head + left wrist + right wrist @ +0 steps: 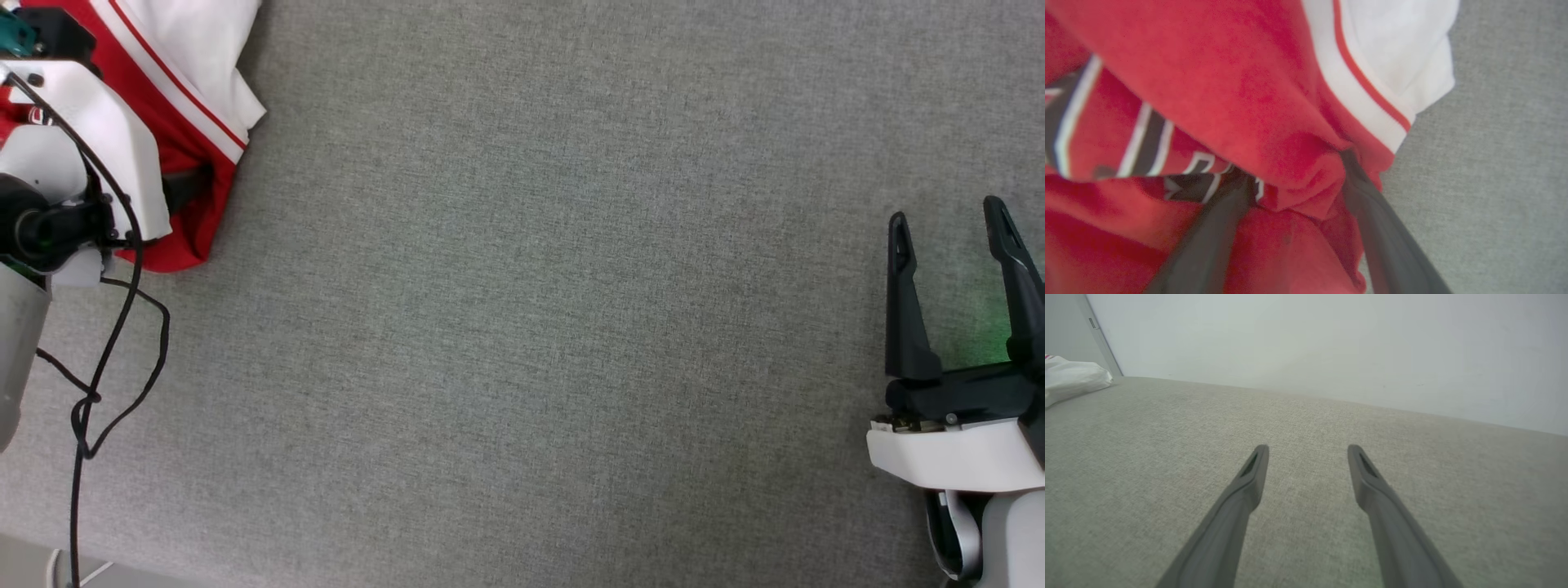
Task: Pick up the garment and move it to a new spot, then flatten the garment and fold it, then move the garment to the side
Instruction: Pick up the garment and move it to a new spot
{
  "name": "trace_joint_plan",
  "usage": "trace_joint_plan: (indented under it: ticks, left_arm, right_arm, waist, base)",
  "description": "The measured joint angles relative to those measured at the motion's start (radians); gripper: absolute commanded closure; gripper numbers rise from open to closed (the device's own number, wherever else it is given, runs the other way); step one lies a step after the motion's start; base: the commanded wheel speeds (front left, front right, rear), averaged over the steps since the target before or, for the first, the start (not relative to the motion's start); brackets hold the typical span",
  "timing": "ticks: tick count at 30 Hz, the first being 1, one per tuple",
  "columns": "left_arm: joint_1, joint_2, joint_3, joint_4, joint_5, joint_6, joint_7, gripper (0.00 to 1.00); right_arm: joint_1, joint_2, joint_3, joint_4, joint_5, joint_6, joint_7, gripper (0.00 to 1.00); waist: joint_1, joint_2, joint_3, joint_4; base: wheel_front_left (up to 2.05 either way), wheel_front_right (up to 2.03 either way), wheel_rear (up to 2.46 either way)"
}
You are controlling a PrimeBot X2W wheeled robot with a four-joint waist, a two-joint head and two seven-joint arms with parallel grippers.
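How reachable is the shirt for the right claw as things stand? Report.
Probably not without a long stretch. The right claw is open, far across the grey surface from the shirt. Nothing lies between them, but the left claw straddles the shirt's folds.

Big grey woven-fabric surface point(531, 327), looks a bit like upholstery, flat and plain. Lying right on it: a red garment point(204, 90) with a white sleeve and red-white trim, all crumpled up over at about 10 o'clock in the head view, cut off by the frame edge there.
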Motion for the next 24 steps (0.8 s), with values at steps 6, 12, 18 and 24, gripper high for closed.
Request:
trace_joint_plan:
  ticks: [6, 12, 18, 24]
  left_arm:
    - [-0.009, 0.012, -0.054, 0.007, 0.011, -0.001, -0.062, 1.0]
    - [-0.071, 0.058, -0.099, -0.054, 0.03, -0.001, -0.164, 1.0]
    - [-0.121, 0.104, -0.188, -0.173, 0.036, -0.001, -0.222, 1.0]
    - [-0.189, 0.1, -0.291, -0.299, 0.04, -0.001, -0.263, 1.0]
  right_arm:
    - [0.0, 0.002, 0.0, 0.011, 0.009, 0.0, 0.0, 0.0]
    - [0.02, 0.009, 0.006, 0.032, 0.025, 0.0, 0.0, 0.0]
    - [0.041, 0.016, 0.008, 0.049, 0.043, 0.0, 0.0, 0.0]
    - [0.066, 0.016, 0.003, 0.062, 0.097, 0.0, 0.0, 0.0]
  waist:
    - [0.0001, 0.0, -0.041, 0.002]
    - [0.0, 0.0, -0.117, 0.009]
    - [-0.0002, 0.0, -0.208, 0.005]
    - [-0.0003, 0.0001, -0.278, -0.028]
  base:
    - [0.0, 0.0, 0.0]
    - [0.0, 0.0, 0.0]
    - [0.0, 0.0, 0.0]
    - [0.0, 0.0, 0.0]
